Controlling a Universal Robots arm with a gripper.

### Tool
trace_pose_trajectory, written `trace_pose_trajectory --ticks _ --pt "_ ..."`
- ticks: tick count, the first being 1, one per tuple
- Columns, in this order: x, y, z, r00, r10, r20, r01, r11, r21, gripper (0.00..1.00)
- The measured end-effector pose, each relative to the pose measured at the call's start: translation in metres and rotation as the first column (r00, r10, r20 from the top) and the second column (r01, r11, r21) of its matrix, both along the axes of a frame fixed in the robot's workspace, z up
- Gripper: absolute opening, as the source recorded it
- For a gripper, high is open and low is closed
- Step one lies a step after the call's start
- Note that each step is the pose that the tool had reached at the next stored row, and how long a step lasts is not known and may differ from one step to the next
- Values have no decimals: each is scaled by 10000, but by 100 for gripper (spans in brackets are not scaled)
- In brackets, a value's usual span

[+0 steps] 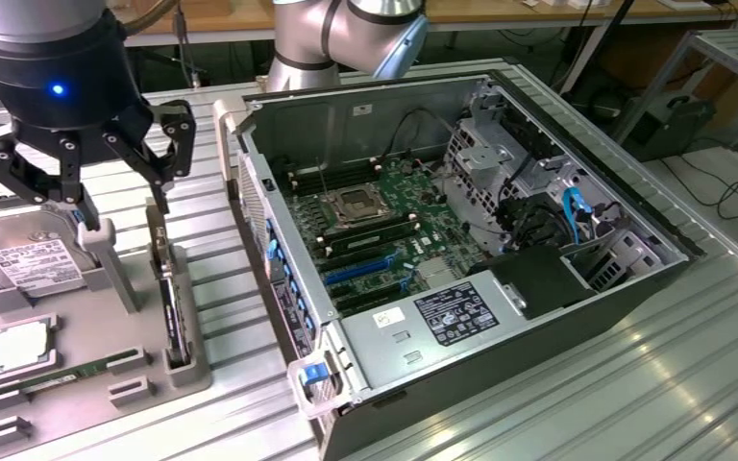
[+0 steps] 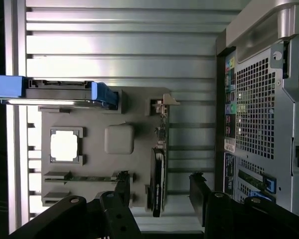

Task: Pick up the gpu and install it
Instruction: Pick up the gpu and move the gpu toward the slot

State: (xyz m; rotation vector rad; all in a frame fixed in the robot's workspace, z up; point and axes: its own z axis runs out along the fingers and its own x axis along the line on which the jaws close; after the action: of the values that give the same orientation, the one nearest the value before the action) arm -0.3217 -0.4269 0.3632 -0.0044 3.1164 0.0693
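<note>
The gpu [image 1: 170, 307] stands edge-on as a dark narrow slab in a slot of the grey fixture [image 1: 93, 327] at the exterior view's left. In the wrist view the gpu [image 2: 158, 172] runs between my two black fingers [image 2: 122, 191], its silver bracket [image 2: 162, 107] at the far end. My gripper [image 1: 123, 209] hangs open just above the card's back end, not touching it. From the wrist, the gripper [image 2: 160, 194] straddles the card with a gap on each side. The open computer case [image 1: 472, 240] lies beside the fixture, its motherboard [image 1: 369, 230] exposed.
On the fixture [image 2: 139, 124] also sit a hard drive [image 1: 30, 254] with blue rails [image 2: 60, 92], a CPU [image 1: 20, 346] and a RAM stick [image 1: 74, 373]. The case's rear panel [image 2: 256, 109] stands close to the card. A ribbed metal table [image 1: 600, 384] carries everything.
</note>
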Motion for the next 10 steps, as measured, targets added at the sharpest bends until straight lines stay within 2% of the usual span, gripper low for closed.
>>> trace_pose_trajectory --ticks 10 --pt "-1 -18 -94 10000 1 -1 -1 10000 -1 60"
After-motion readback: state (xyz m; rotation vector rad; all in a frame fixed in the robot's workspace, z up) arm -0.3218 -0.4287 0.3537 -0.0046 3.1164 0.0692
